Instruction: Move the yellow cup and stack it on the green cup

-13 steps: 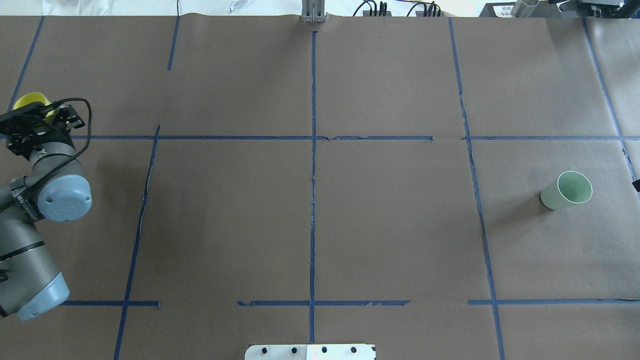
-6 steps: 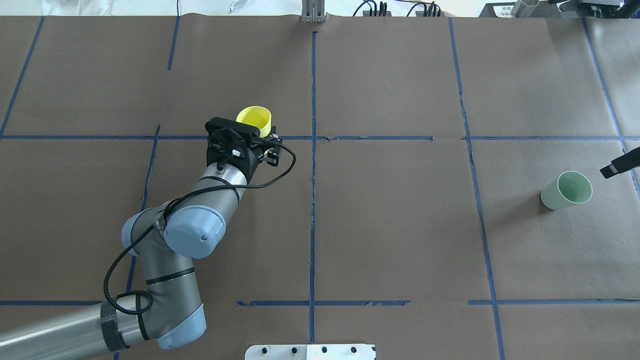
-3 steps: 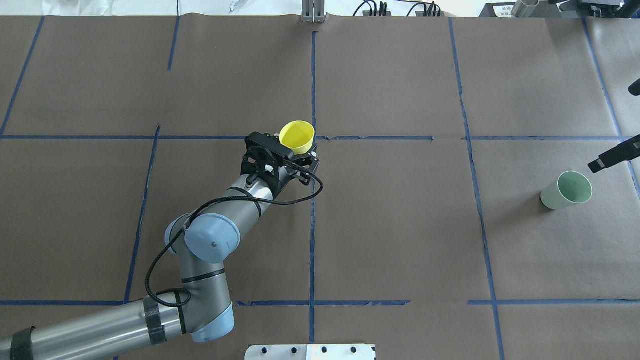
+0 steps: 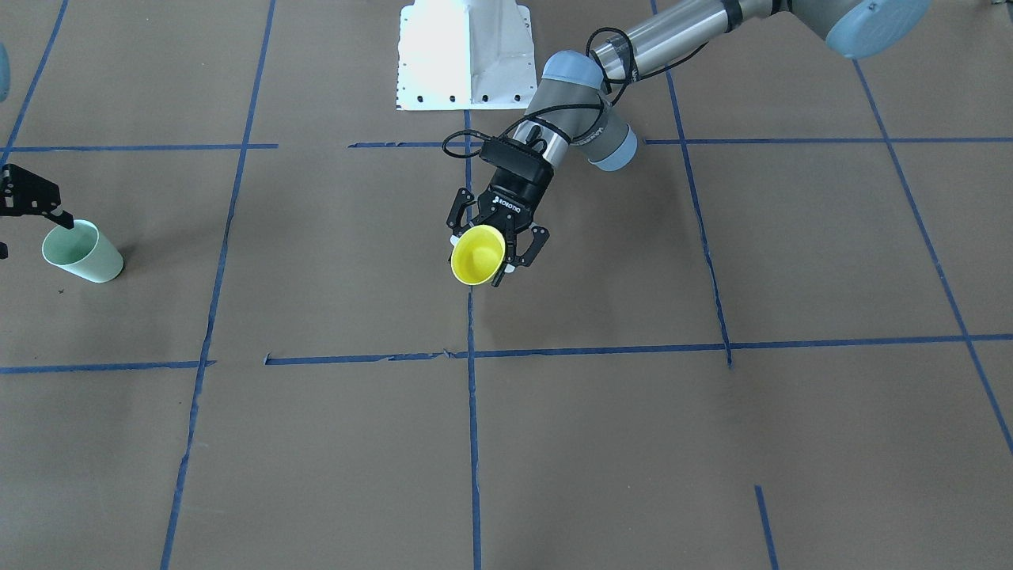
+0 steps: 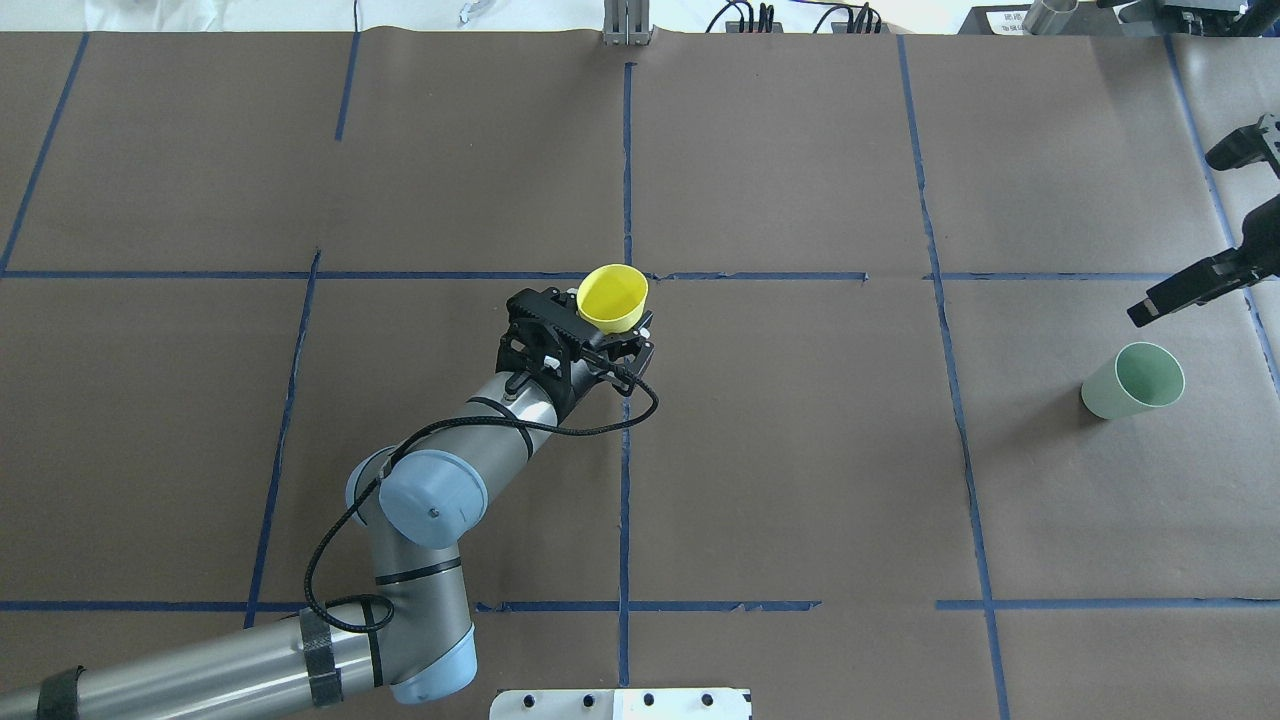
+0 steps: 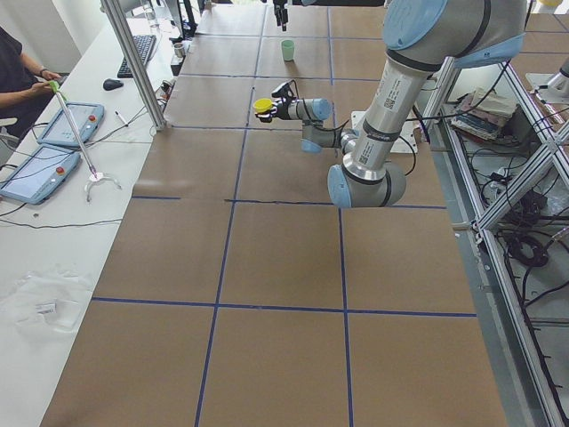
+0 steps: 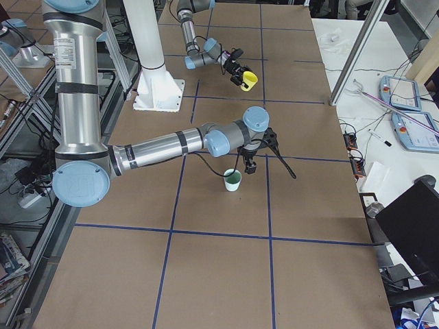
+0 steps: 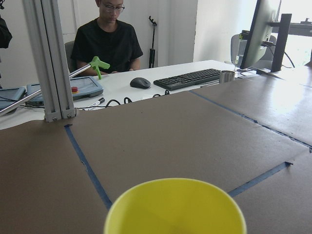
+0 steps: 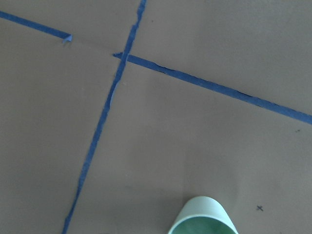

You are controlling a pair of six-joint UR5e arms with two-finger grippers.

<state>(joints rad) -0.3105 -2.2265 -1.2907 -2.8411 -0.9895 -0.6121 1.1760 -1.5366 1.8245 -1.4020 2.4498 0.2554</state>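
The yellow cup (image 5: 612, 297) is upright in my left gripper (image 5: 603, 318), which is shut on it and holds it above the table's middle, by the crossing of the blue tape lines. It also shows in the front view (image 4: 477, 254) and fills the bottom of the left wrist view (image 8: 175, 207). The green cup (image 5: 1133, 381) stands upright at the table's right side, far from the yellow one. My right gripper (image 7: 243, 158) is open and empty, hovering just beyond the green cup (image 7: 233, 180); both fingers reach in from the right edge. The green cup's rim (image 9: 204, 219) shows in the right wrist view.
The table is covered in brown paper with a grid of blue tape lines (image 5: 626, 430). The white robot base plate (image 5: 620, 703) sits at the near edge. An aluminium post (image 5: 625, 22) stands at the far edge. An operator (image 8: 109, 39) sits at a desk beyond it.
My left arm has carried the yellow cup from the table's far left to its middle. My right gripper has come in from the right edge and moved further over the table beyond the green cup.
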